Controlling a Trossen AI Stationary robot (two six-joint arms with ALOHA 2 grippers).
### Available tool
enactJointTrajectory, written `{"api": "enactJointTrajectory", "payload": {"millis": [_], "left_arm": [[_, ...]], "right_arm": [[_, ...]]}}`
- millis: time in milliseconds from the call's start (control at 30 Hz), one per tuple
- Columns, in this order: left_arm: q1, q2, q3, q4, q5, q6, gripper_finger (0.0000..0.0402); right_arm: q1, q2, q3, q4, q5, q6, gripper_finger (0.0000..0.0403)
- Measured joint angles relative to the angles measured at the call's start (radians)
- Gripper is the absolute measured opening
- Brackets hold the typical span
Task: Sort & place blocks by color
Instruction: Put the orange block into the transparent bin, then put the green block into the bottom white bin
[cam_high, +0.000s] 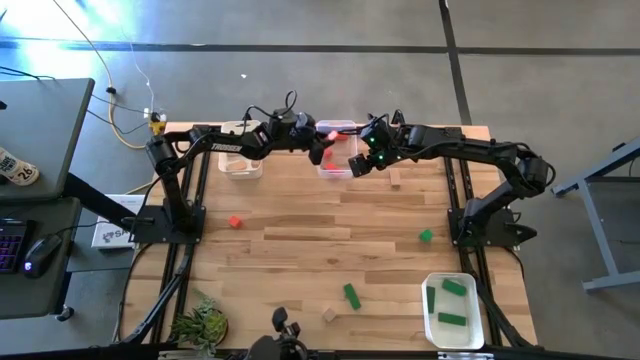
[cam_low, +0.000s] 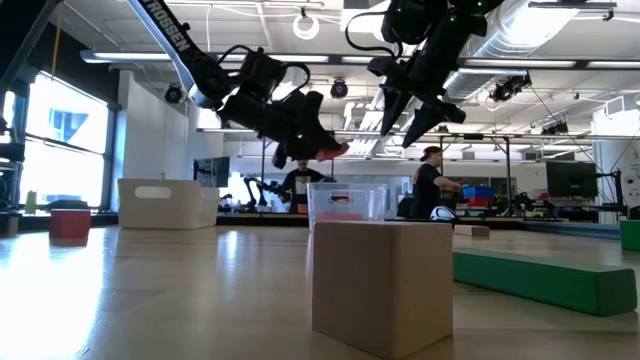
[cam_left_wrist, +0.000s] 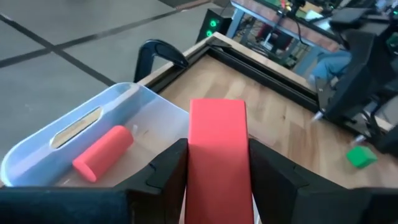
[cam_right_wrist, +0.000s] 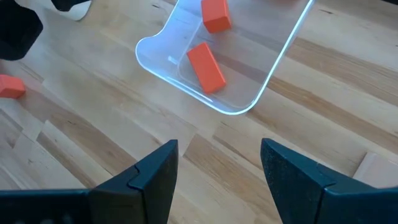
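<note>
Sorting is midway: left jaws (cam_left_wrist: 217, 180) clamp a red block (cam_left_wrist: 217, 149) over the clear bin (cam_high: 338, 165), right jaws (cam_right_wrist: 217, 171) gape empty, and several blocks still dot the counter (cam_high: 300, 240).

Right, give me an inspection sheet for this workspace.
Surface: light wooden slat table.
Job's things: red rectangular block held above clear plastic bin; loose green bar, green cube, red cube, pale wood cube.
Clutter: small green plant.
Grippers: left claw shut on red block; right claw open, empty.
Cables: yellow and white leads on floor.
Surroundings: person behind the table.
</note>
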Motion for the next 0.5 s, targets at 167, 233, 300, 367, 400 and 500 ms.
{"api": "enactJointTrajectory", "payload": {"millis": [167, 233, 300, 367, 400, 500], "left_arm": [[0.0, 0.0, 0.0, -0.002, 0.018, -0.062, 0.0157], [0.0, 0.0, 0.0, -0.002, 0.04, -0.093, 0.0171], [-0.002, 0.0, 0.0, -0.002, 0.043, -0.092, 0.0185], [-0.002, 0.0, 0.0, -0.002, 0.041, -0.09, 0.0198], [-0.001, 0.0, 0.0, -0.002, 0.042, -0.092, 0.0202], [0.009, -0.002, 0.0, -0.003, 0.053, -0.115, 0.0207]], "right_arm": [[0.0, 0.0, 0.0, 0.0, 0.0, 0.0, 0.0213], [0.0, 0.0, 0.0, 0.0, -0.001, 0.0, 0.0213], [0.0, 0.0, 0.0, 0.0, -0.001, -0.001, 0.0213], [0.0, 0.0, 0.0, -0.002, -0.01, -0.008, 0.0213], [0.0, 0.0, 0.0, -0.007, -0.02, -0.011, 0.0213], [0.0, 0.0, 0.0, -0.043, -0.052, -0.016, 0.0213]]}}
